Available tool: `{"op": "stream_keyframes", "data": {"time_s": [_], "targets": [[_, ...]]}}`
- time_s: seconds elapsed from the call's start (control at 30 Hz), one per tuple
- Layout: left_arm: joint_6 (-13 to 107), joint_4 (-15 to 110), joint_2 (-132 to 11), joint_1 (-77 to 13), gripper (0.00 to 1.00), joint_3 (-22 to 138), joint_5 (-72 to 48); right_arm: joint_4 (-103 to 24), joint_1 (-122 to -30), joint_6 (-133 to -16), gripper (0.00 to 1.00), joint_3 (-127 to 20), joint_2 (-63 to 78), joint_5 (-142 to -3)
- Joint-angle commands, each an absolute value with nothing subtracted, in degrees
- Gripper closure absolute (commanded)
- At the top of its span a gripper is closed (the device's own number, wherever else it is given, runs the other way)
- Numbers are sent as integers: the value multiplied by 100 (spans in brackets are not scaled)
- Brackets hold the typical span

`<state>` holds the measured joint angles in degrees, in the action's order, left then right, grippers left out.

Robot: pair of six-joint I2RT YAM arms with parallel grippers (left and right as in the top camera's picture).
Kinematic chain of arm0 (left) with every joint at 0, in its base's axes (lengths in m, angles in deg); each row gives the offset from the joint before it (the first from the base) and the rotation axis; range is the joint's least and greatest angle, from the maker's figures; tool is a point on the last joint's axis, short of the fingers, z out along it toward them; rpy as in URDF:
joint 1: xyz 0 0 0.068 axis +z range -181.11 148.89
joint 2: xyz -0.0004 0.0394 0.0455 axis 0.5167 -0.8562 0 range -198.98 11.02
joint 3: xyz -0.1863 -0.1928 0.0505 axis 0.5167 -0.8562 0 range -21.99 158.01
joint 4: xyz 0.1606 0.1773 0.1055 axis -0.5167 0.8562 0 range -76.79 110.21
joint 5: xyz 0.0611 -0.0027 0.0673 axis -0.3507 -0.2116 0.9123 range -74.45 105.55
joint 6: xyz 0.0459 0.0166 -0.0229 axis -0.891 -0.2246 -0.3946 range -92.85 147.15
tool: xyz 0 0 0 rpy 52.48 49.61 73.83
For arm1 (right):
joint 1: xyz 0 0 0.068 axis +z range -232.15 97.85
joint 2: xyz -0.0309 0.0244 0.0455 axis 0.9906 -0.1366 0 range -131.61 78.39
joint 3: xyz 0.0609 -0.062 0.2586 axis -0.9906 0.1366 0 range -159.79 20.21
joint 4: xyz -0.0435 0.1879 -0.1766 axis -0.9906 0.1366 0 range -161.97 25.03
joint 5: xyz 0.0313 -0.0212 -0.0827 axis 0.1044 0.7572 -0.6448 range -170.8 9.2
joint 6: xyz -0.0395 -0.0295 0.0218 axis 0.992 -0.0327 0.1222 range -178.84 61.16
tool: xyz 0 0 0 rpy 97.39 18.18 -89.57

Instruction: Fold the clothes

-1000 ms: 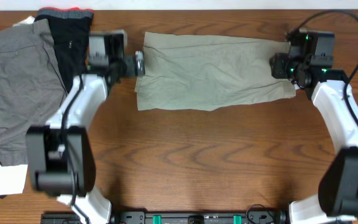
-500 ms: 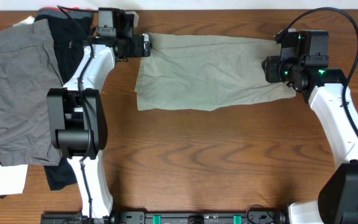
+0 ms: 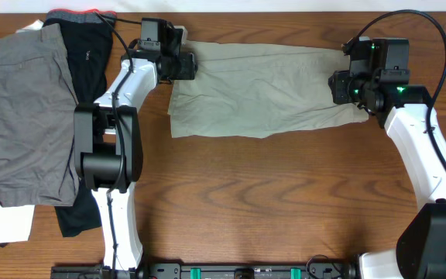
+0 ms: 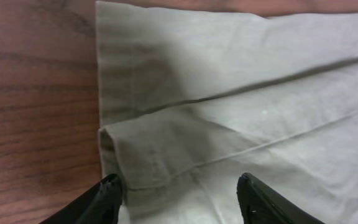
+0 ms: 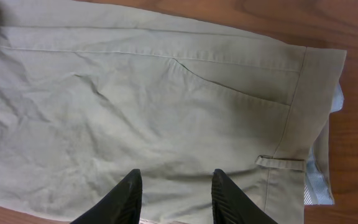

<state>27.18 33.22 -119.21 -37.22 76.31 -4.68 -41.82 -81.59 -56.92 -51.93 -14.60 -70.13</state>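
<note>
Plain khaki-beige shorts (image 3: 262,89) on brown wood-grain table (image 3: 246,194).

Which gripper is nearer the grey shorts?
Left. The left gripper hangs over the khaki shorts' end beside the black garment, which overlaps the grey shorts; the right gripper is over the khaki shorts' opposite, waistband end.
</note>
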Motion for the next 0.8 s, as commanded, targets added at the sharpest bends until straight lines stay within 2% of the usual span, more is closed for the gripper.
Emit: {"op": "stream_keyframes", "data": {"time_s": [0.0, 0.13, 0.2, 0.3, 0.5, 0.77], "targets": [[2749, 3287, -12172, -3700, 40, 7762, -169, -4177, -8122, -5751, 65, -5200, -1490, -7034], [2810, 3202, -12299, -3709, 41, 7751, -22, -4177, -8124, -5751, 65, -5200, -1490, -7078], [2834, 3139, -12303, -3709, 46, 7751, -24, -4177, -8122, -5751, 64, -5200, -1490, -7152], [3013, 3049, -12288, -3709, 71, 7754, -24, -4175, -8124, -5751, 64, -5200, -1490, -7163], [3243, 3027, -12100, -3709, 93, 7758, -27, -4180, -8122, -5751, 64, -5200, -1490, -7181], [3241, 3025, -11589, -3709, 94, 7758, -24, -4180, -8122, -5751, 63, -5200, -1492, -7179]]}}
